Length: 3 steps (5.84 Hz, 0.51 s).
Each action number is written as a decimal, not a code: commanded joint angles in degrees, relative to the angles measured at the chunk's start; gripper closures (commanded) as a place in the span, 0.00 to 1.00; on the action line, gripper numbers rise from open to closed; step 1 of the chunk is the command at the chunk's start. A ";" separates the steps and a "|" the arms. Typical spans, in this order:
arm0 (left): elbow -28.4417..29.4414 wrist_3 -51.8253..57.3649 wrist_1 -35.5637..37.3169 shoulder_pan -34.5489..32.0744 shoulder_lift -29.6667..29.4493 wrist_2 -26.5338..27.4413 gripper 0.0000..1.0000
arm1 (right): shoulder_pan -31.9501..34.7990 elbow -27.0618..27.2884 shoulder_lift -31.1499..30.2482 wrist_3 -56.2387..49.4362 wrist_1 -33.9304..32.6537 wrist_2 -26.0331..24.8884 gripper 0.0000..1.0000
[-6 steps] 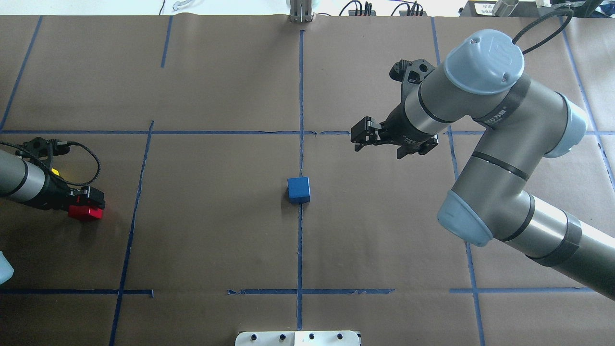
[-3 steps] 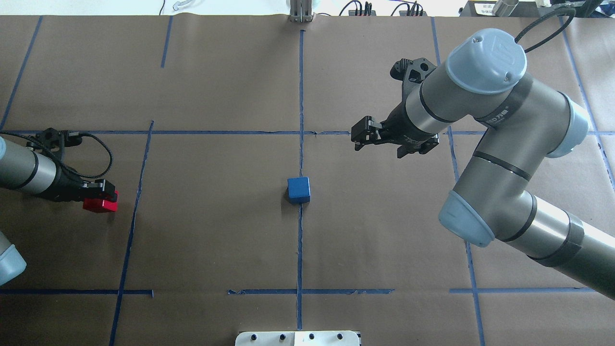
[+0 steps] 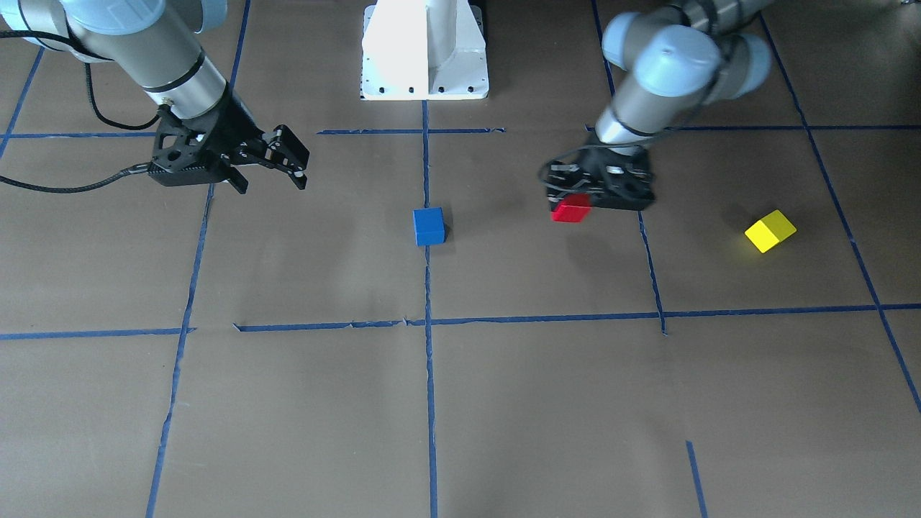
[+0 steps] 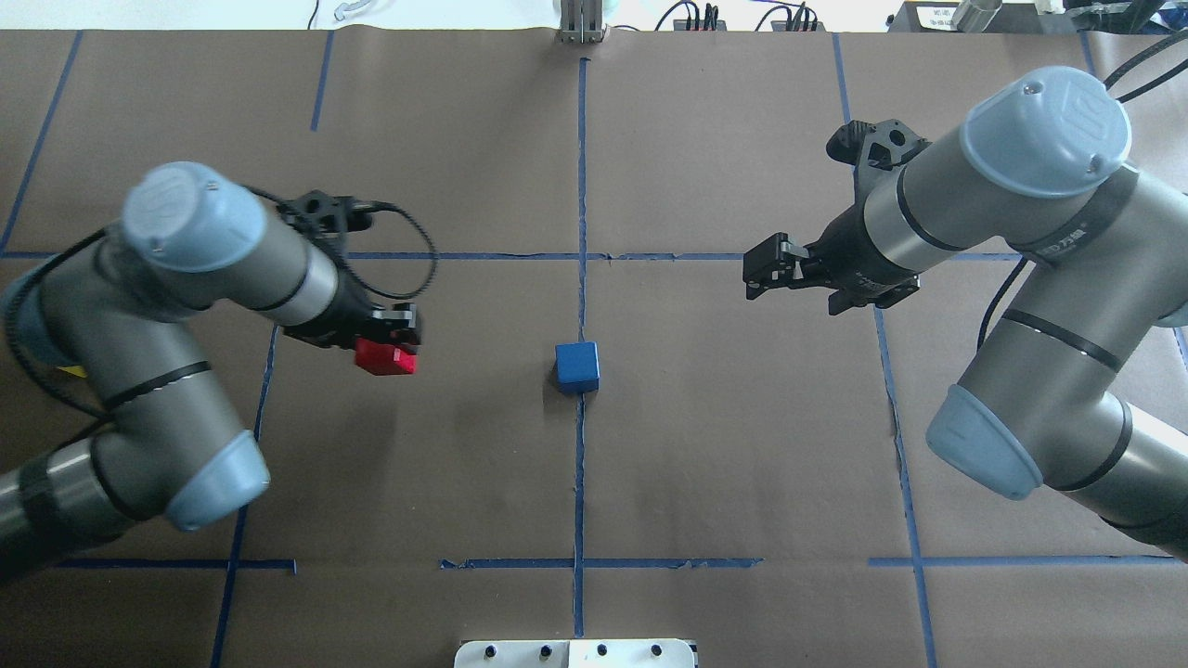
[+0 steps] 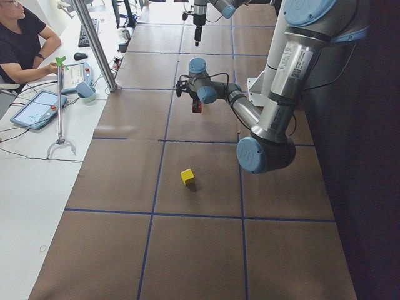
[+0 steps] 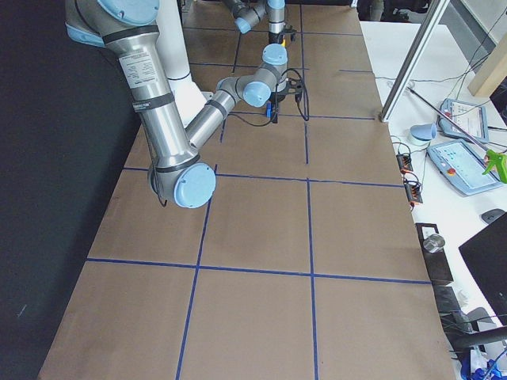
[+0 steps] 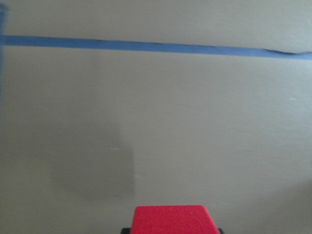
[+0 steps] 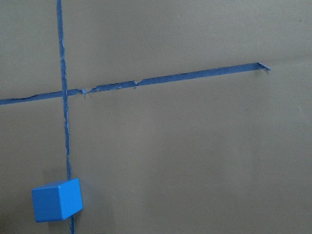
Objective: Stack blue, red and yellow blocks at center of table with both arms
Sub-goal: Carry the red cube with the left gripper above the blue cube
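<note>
Left gripper (image 4: 401,341): jaws are closed on the red block (image 4: 385,357), which is held clear of the table (image 4: 742,464); its shadow is seen on the paper in the left wrist view. Right gripper (image 4: 754,275): fingers are spread wide, nothing is held or touched.

Versus 0.5 s ago: the red block has been carried from near the left edge of the tabletop to about halfway toward the centre. The right gripper has been pulled back toward the right edge. The blue block (image 4: 577,366) is unmoved.

The blue block is set flat at the tabletop centre on the middle tape line, nearly square to it. The yellow block (image 3: 770,231) is left near the left edge, turned diagonal to the tape. All are cubes, so no long axis is defined.
</note>
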 commanded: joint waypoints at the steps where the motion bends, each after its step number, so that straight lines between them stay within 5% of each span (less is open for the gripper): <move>1: 10.96 -0.14 14.46 3.70 -21.60 3.64 1.00 | 1.21 0.33 -1.36 -0.37 -0.05 0.05 0.00; 3: 19.57 0.64 13.69 3.80 -26.27 4.25 1.00 | 1.82 0.33 -2.59 -0.37 -0.05 -0.04 0.00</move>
